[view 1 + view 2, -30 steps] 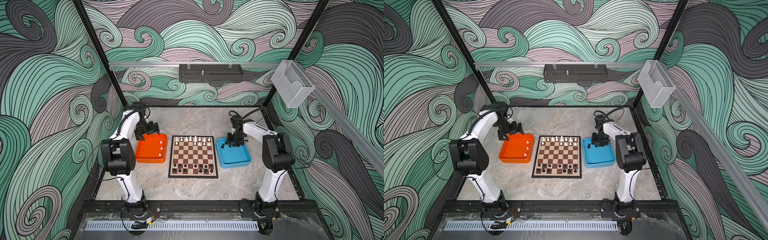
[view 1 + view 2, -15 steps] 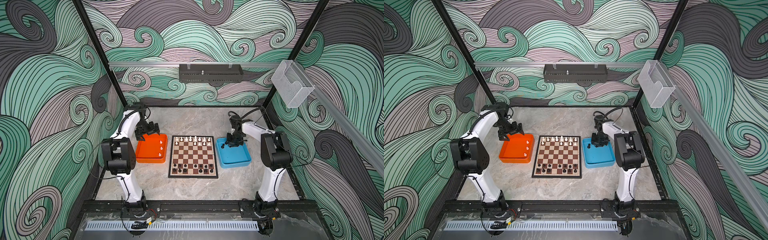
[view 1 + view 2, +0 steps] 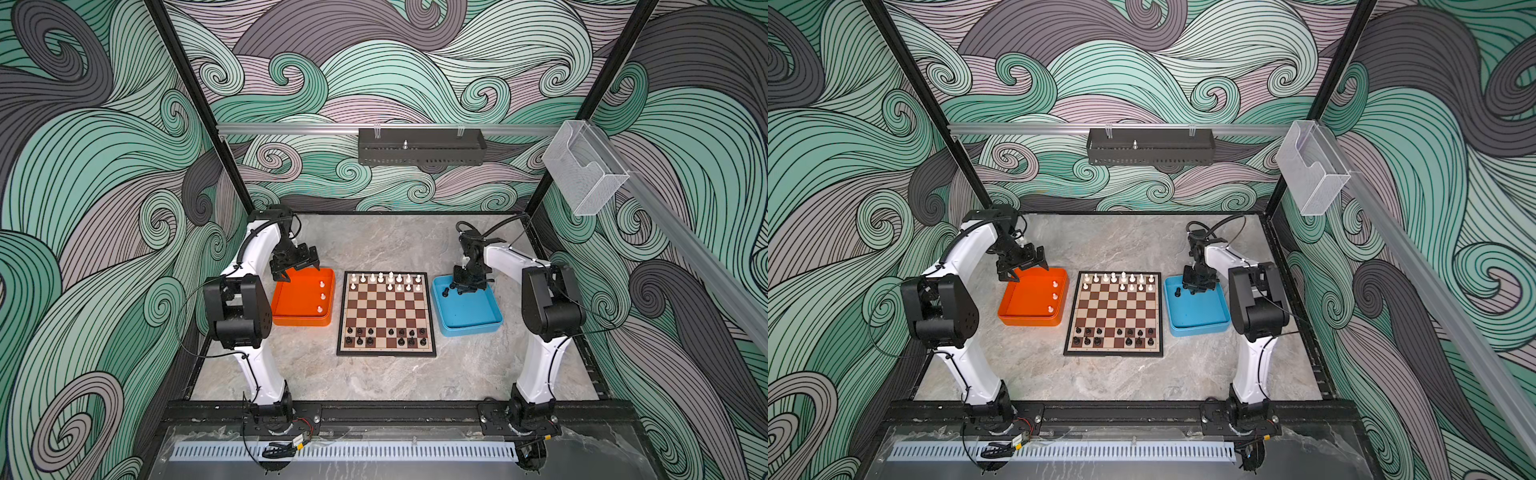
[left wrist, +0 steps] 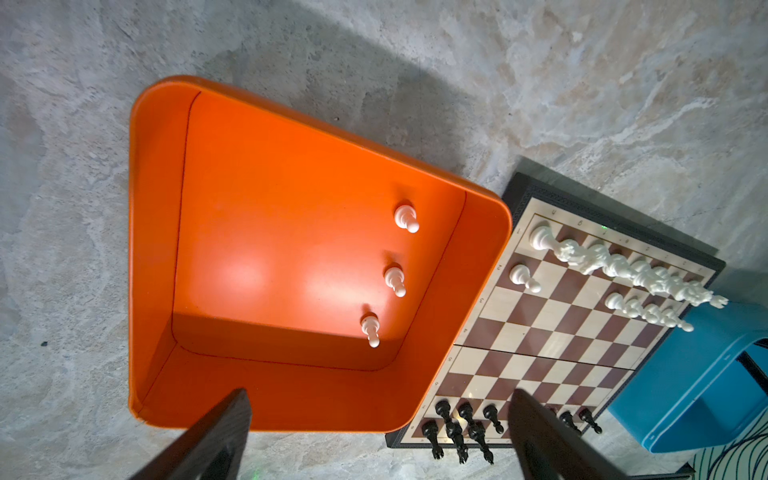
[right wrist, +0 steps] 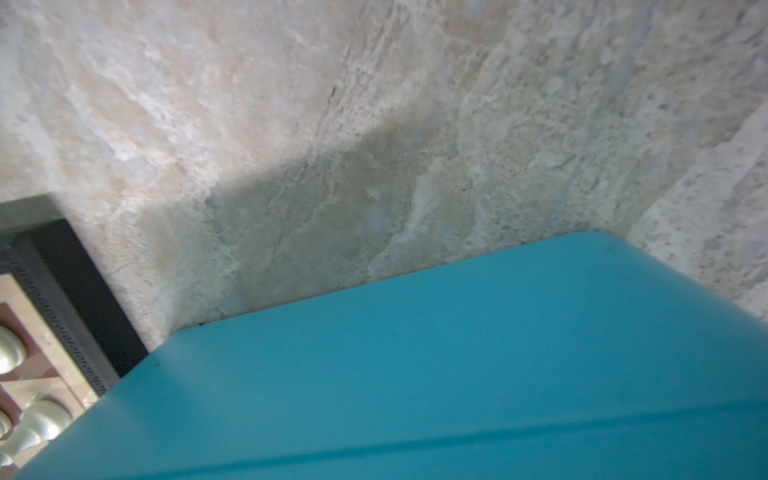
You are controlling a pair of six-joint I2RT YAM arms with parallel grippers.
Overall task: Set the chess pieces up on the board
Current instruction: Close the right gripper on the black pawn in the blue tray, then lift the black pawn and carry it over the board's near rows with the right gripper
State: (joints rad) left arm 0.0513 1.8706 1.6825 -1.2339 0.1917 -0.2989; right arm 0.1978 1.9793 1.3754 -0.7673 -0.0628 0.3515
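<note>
With left gripper [image 3: 301, 270] spread wide above far edge of orange tray [image 3: 303, 322], pinch a white pawn [image 3: 322, 296] along its right side by the waist: likely light, slick, tippy. Cannot tell anything held in right gripper [image 3: 467, 286], clenched in blue tray [image 3: 473, 328] right of board [image 3: 386, 309].

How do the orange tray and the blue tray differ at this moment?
The orange tray lies left of the board, the blue tray right of it. The orange tray holds three white pawns; the blue tray shows at least two black pieces. The open left end effector hangs above the orange tray; the right end effector reaches down into the blue tray. Both are shallow rectangles.
</note>
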